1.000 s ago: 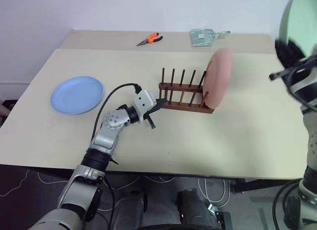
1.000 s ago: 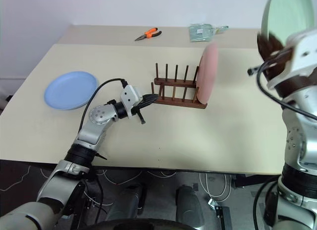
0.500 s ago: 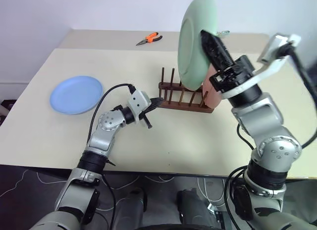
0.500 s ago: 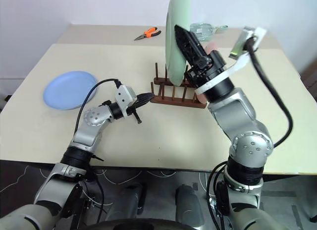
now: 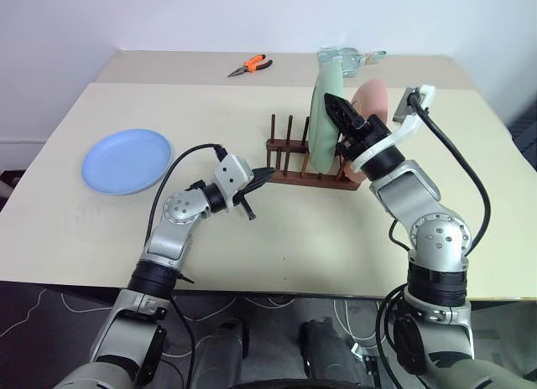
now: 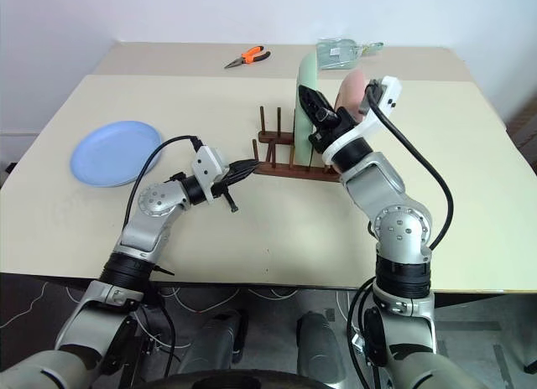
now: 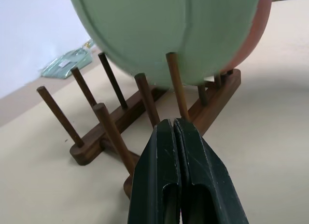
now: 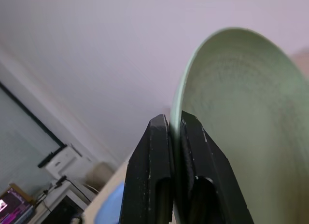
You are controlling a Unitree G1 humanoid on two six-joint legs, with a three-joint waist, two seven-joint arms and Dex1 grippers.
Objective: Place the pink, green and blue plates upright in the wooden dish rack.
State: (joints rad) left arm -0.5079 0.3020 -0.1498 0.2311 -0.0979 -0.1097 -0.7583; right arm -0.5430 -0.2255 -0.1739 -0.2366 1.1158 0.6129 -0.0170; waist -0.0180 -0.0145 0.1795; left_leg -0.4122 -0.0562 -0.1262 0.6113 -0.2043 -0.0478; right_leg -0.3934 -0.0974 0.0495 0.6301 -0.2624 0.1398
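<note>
The green plate [image 5: 319, 125] stands upright over the wooden dish rack [image 5: 289, 167], its lower edge down among the pegs. My right gripper [image 5: 331, 102] is shut on its upper rim; the right wrist view shows that rim [image 8: 231, 89] pinched between the fingers [image 8: 157, 137]. Just to the right of it, the pink plate [image 5: 376, 100] stands upright at the rack's right end. The blue plate [image 5: 126, 160] lies flat on the table at the far left. My left gripper [image 5: 267, 176] is shut and empty, its tip at the rack's left end [image 7: 111, 132].
Orange pliers [image 5: 252, 66] and a clear packet [image 5: 344, 60] lie at the back of the beige table [image 5: 336, 238]. Open tabletop lies in front of the rack and between it and the blue plate.
My right arm swung in from the right with the green plate, rolled it upright and lowered it onto the rack beside the pink plate. The left gripper stayed at the rack's end.
</note>
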